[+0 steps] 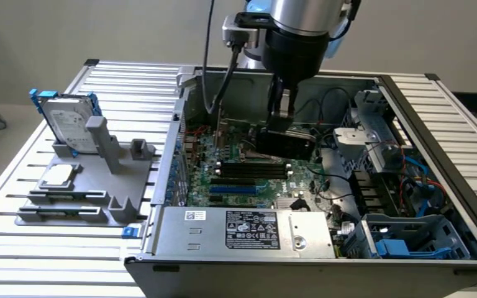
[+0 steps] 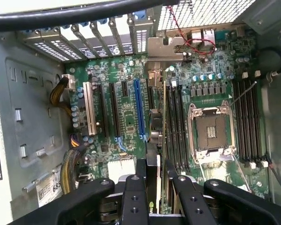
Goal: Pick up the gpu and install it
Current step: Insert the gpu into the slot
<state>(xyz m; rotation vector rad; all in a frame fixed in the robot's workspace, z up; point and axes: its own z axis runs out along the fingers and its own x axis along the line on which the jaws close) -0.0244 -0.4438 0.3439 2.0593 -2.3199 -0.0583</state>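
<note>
**Gpu (image 1: 287,146), held inside open computer case (image 1: 437,130)**

Gripper (image 1: 278,127): down inside the case from above, fingers (image 2: 133,187) pinching the gpu on either face.
Gpu: carried on edge, close over the green motherboard (image 2: 126,117), between the blue slot (image 2: 139,108) and the memory slots (image 2: 175,126). Whether it sits in a slot cannot be told.
Desk (image 1: 56,261): grey holder (image 1: 110,155) at the exterior view's left, bearing an upright hard drive (image 1: 67,121) and a processor chip (image 1: 59,176).
</note>
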